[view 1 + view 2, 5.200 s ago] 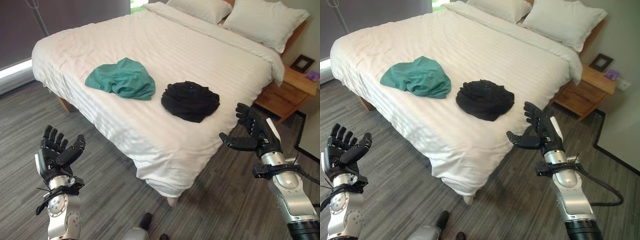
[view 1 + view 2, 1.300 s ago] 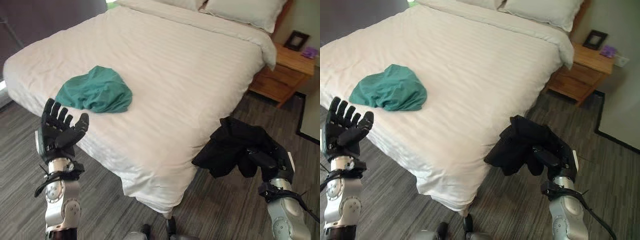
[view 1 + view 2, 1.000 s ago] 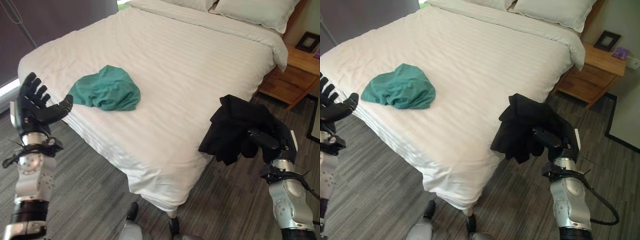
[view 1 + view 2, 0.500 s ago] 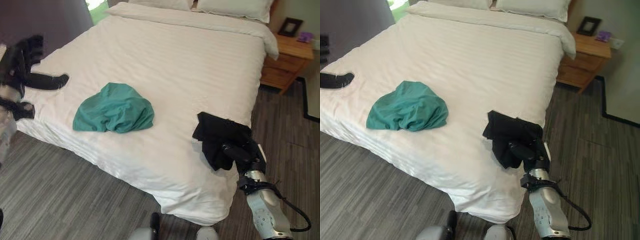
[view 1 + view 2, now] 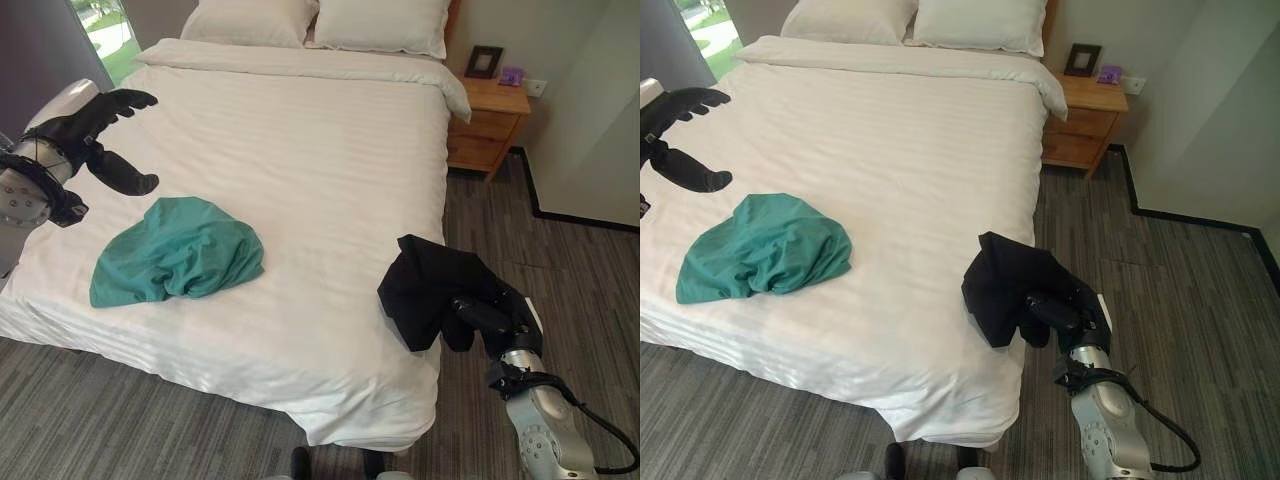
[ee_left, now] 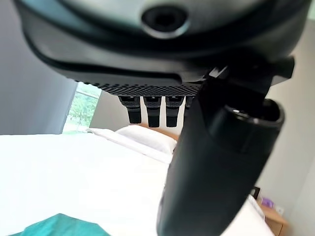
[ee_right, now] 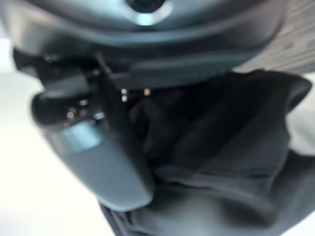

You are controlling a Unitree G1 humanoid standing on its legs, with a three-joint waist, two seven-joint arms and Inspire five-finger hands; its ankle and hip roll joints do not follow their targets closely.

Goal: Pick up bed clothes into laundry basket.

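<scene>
My right hand [image 5: 490, 322] is shut on a crumpled black garment [image 5: 430, 286], which hangs bunched at the right side of the white bed [image 5: 330, 150]; the right wrist view shows the black cloth [image 7: 221, 152] pressed against the hand. A teal garment [image 5: 175, 250] lies in a heap on the bed's near left part. My left hand [image 5: 100, 135] hovers open above the bed's left edge, a little beyond the teal garment [image 5: 765, 245], with its thumb [image 6: 216, 167] and fingers spread.
Two white pillows [image 5: 380, 22] lie at the head of the bed. A wooden nightstand [image 5: 490, 125] with a small picture frame [image 5: 484, 61] stands at the far right. Grey plank floor [image 5: 1180, 300] runs along the bed's right side and foot.
The camera has swung right, so the whole scene shifted. My right hand still holds the black garment by the bed's right edge. My left hand stays raised and open over the bed's left side.
</scene>
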